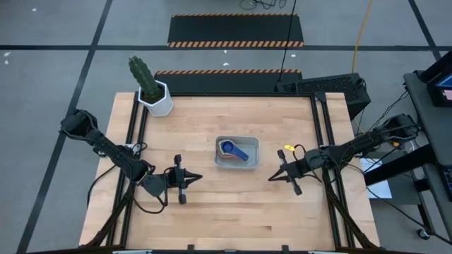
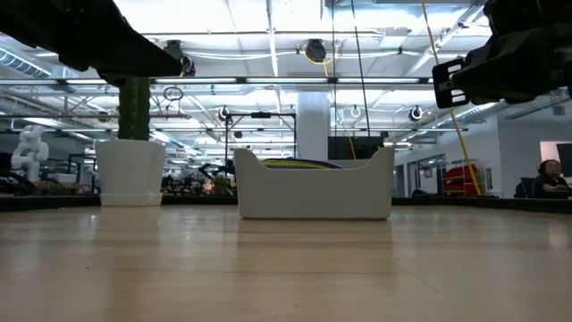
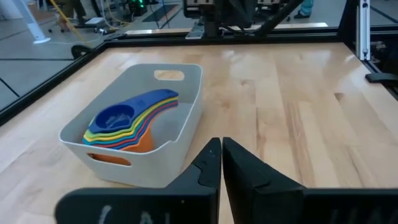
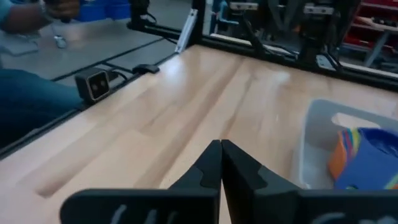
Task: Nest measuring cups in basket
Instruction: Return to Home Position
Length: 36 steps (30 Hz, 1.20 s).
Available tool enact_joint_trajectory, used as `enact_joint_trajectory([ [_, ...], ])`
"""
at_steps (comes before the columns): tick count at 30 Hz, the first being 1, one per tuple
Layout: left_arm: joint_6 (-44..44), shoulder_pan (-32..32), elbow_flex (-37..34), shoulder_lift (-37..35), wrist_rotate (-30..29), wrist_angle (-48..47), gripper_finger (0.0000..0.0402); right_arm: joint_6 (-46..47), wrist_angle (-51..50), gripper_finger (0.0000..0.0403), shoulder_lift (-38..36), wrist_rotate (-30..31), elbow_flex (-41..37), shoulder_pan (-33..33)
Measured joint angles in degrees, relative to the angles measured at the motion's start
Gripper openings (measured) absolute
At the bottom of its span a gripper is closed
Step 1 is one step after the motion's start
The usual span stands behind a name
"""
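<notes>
The pale grey-blue basket [image 1: 236, 152] stands at the table's middle. Several measuring cups [image 3: 127, 121] lie nested inside it, a blue one on top with coloured rims fanned below; they also show in the right wrist view [image 4: 364, 158]. My left gripper [image 1: 198, 178] is shut and empty, to the left of the basket and nearer the table's near edge. My right gripper [image 1: 270, 177] is shut and empty, to the right of the basket. Each gripper's shut fingertips show in its own wrist view [image 3: 221, 149] [image 4: 221, 149].
A white hexagonal pot with a green cactus [image 1: 152, 88] stands at the table's far left corner. Black rails [image 1: 321, 134] run along the table's sides. Bare wood lies between the grippers and the near edge.
</notes>
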Motion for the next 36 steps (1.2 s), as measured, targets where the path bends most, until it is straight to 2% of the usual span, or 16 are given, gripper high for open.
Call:
enact_joint_trajectory([
  [14,-0.4,0.0,0.0,0.0,0.0,-0.4,0.0009,-1.3,-5.3,0.0000,-6.6,1.8,0.0,-1.4],
  [18,-0.7,-0.1,0.0,0.0,0.0,-0.4,0.0019,-1.7,-0.4,0.0000,-7.1,2.8,-3.5,-1.4],
  [24,-0.9,-0.2,0.0,0.0,0.0,-0.3,0.0004,0.2,8.8,0.0000,-8.7,3.0,-9.5,-1.4],
  [31,-1.2,-0.2,0.0,0.0,0.1,0.1,0.0019,-1.2,5.9,0.0000,-14.1,3.0,-10.1,-1.4],
  [36,-1.2,-0.6,0.0,0.0,0.2,0.2,0.0007,-1.4,-0.8,0.0000,-20.7,2.5,-10.2,-1.4],
])
